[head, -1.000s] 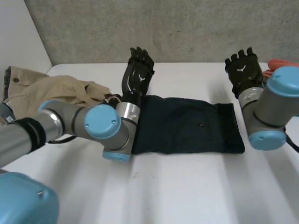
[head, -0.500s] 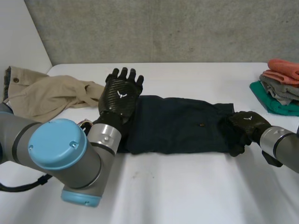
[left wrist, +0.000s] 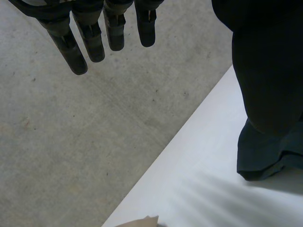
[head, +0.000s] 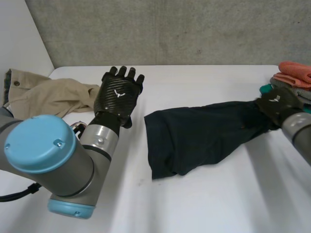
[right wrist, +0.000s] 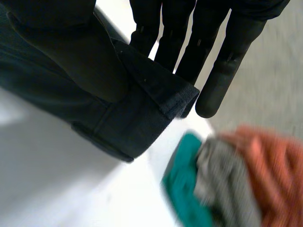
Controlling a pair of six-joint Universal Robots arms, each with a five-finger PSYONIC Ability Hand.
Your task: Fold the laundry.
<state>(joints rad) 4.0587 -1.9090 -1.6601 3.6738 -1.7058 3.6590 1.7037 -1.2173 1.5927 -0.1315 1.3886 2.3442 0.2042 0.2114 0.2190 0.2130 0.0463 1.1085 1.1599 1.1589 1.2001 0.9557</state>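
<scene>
The right hand (head: pixel 278 104) pinches the right end of the dark garment (head: pixel 194 136) between thumb and straight fingers (right wrist: pixel 222 71), just beside the folded stack (head: pixel 295 73). The garment's long axis slants left and nearer, with its wide free end on the table (head: pixel 204 204). The left hand (head: pixel 116 97) hovers left of the garment with its fingers straight and holds nothing.

The dark garment (head: pixel 194 133) lay stretched slantwise on the table (head: pixel 204 204), its wide end rumpled flat and its hemmed end raised, pinched in the right hand (head: pixel 278 104). A beige garment (head: pixel 43 94) lay crumpled far left. A folded stack (head: pixel 291 77) sat far right.
</scene>
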